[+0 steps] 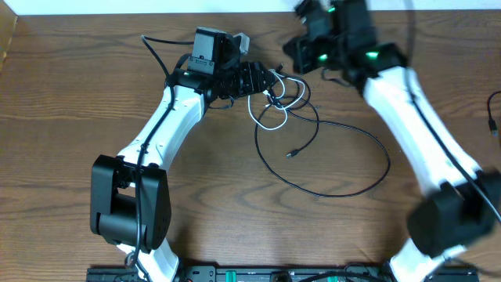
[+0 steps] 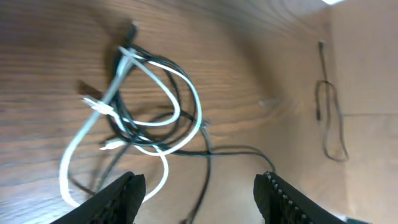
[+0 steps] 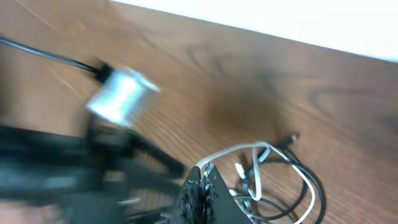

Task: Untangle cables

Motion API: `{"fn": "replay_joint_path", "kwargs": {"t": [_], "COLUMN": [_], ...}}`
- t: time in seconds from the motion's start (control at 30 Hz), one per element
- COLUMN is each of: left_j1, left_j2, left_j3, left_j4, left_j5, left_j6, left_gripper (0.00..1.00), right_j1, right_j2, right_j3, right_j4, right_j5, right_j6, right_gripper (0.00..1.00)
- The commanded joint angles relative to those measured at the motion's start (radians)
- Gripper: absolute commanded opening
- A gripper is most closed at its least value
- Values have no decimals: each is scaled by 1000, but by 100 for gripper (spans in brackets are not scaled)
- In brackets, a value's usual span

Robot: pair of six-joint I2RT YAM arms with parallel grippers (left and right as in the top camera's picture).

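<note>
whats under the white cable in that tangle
Strands of the black cable pass beneath the white cable in the knot, with the wooden table below both. Where they bunch tightly, the lowest strand is hidden.

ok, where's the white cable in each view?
Overhead: white cable top centre, in small loops.
Left wrist: white cable left of centre, in loops.
Right wrist: white cable bottom right.
Shared landmark: black cable tangled through it.
</note>
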Motion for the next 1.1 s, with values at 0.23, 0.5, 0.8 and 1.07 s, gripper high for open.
{"fn": "replay_joint_path", "kwargs": {"t": [0.23,0.5,0.8,1.07], "left_j1": [5,64,117,117], "left_j2": [13,13,13,13], "left_j3": [-5,-5,-5,-5], "left_j4": [-65,-122,-137,-145], "left_j5": [-93,-155,-155,-155], "left_j6": [-19,-94,-119,-119], "left_gripper": [62,61,61,61], "right_j1": [-11,-139,-126,-77], "right_j2": [46,306,560,592], "right_j3": [-6,-6,-6,-6], "right_j4": [-140,-25,167,428], "right_j5": [76,-310,-684,-793], "right_j6": [53,-112,-129,109], "right_gripper": [5,47,55,47]}}
